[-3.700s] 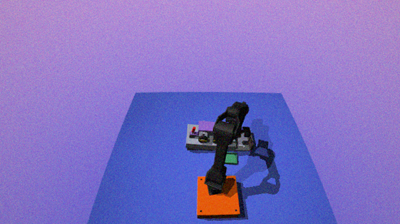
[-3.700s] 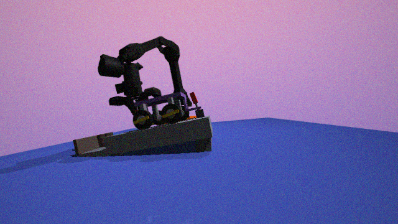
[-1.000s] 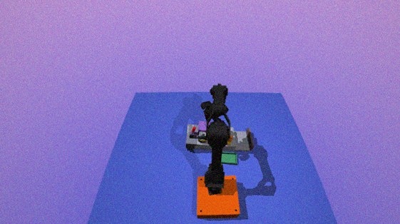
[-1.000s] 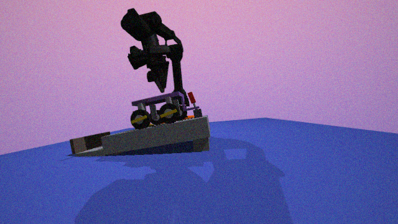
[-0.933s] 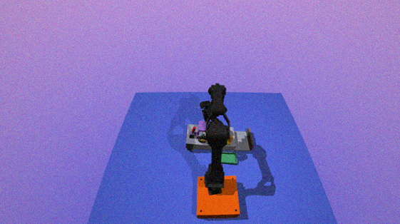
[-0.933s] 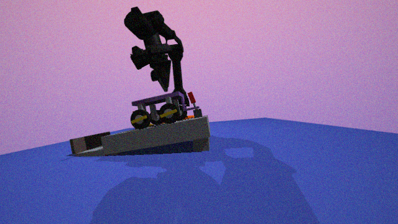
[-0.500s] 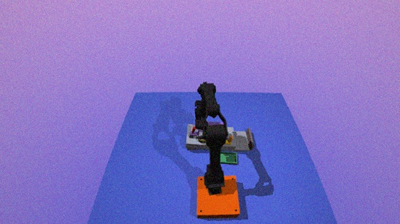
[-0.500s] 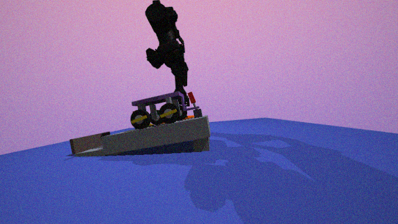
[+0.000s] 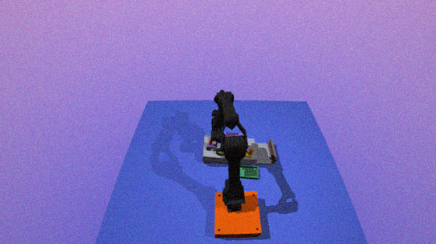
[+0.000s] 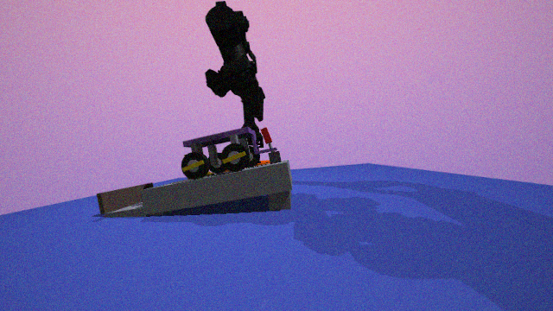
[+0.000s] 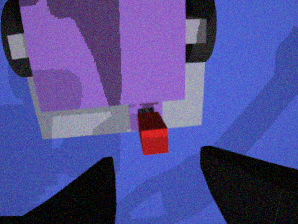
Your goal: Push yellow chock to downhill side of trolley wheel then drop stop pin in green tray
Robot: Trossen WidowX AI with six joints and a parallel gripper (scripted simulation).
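Observation:
The purple trolley [image 9: 234, 134] [image 10: 216, 138] [image 11: 152, 50] stands on the grey ramp [image 9: 211, 155] [image 10: 216, 190] [image 11: 183, 112]. The red-headed stop pin [image 9: 210, 142] [image 10: 266, 136] [image 11: 155, 142] stands upright in its mount at the trolley's uphill end. My gripper [image 11: 157, 161] is partly open and empty, close to the pin head; in the wrist view the head lies just ahead, between the two fingertips. The yellow chock [image 9: 248, 155] with its orange handle sits on the ramp toward the downhill side; the arm partly hides it, and wheel contact cannot be told. The green tray [image 9: 249, 177] looks empty.
A brown end board [image 9: 273, 150] [image 10: 123, 200] stands across the ramp's low end. The orange base plate [image 9: 237, 225] carries the arm, which reaches over the ramp and tray. Arm shadows fall across the blue table [image 9: 311, 223] [image 10: 173, 263].

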